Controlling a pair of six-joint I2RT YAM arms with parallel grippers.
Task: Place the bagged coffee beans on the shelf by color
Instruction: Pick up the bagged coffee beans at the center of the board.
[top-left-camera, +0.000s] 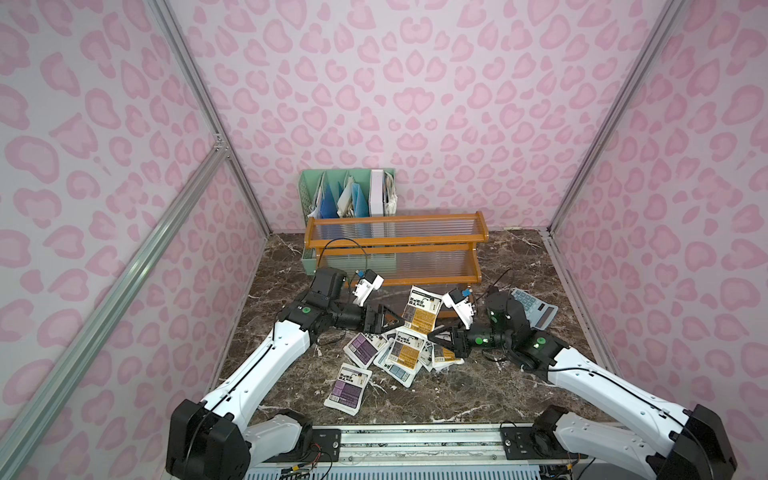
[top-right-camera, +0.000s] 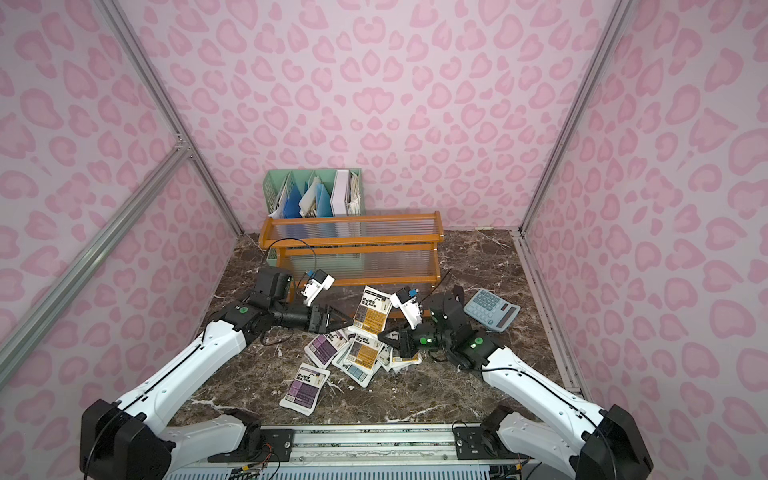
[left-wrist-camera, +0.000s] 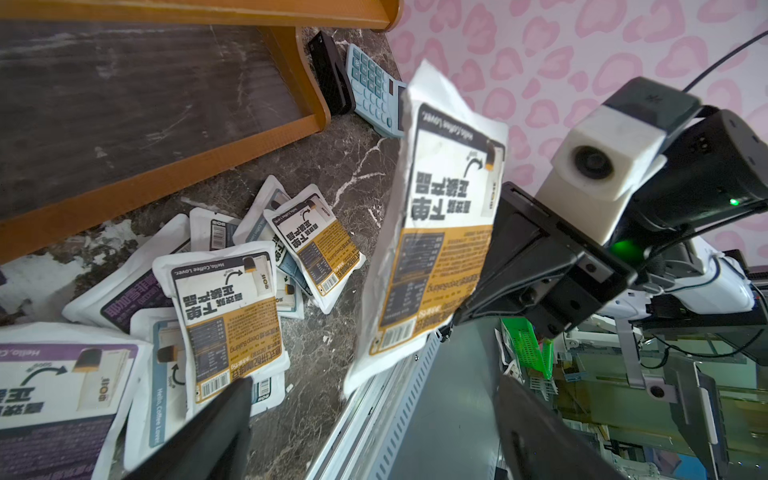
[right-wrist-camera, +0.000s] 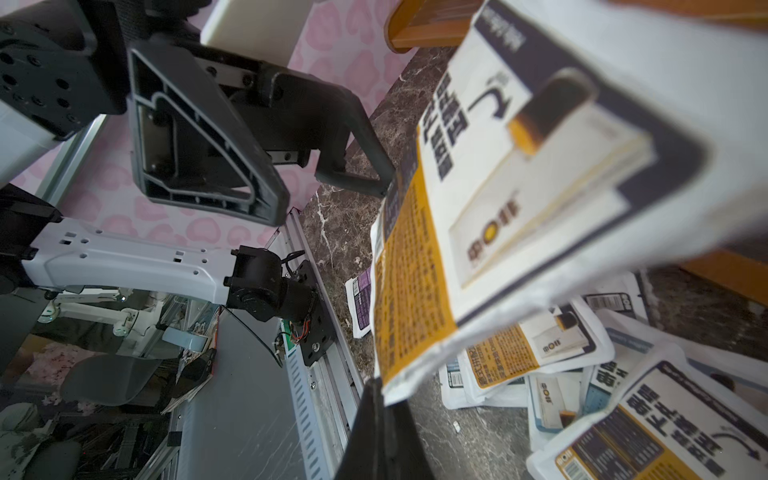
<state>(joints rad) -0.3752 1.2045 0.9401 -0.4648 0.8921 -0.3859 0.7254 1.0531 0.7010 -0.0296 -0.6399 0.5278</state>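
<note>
My right gripper (top-left-camera: 432, 333) (right-wrist-camera: 380, 399) is shut on the lower corner of an orange-labelled bag of coffee beans (top-left-camera: 422, 309) (top-right-camera: 372, 311) (left-wrist-camera: 440, 232) (right-wrist-camera: 498, 187), holding it upright above the table in front of the shelf (top-left-camera: 395, 239) (top-right-camera: 353, 241). My left gripper (top-left-camera: 397, 320) (left-wrist-camera: 374, 386) is open, its fingers spread wide at the bag's left edge; whether one touches it I cannot tell. Several more bags lie in a loose pile (top-left-camera: 399, 353) below, orange, purple (top-left-camera: 365, 349) and blue-grey (top-left-camera: 399, 372). One purple bag (top-left-camera: 348, 388) lies apart, nearer the front.
A grey calculator (top-left-camera: 534, 309) (left-wrist-camera: 374, 87) lies right of the shelf, behind my right arm. A mint-green file holder (top-left-camera: 345, 195) with papers stands behind the shelf at the back wall. Metal rails (top-left-camera: 415, 440) run along the table's front edge.
</note>
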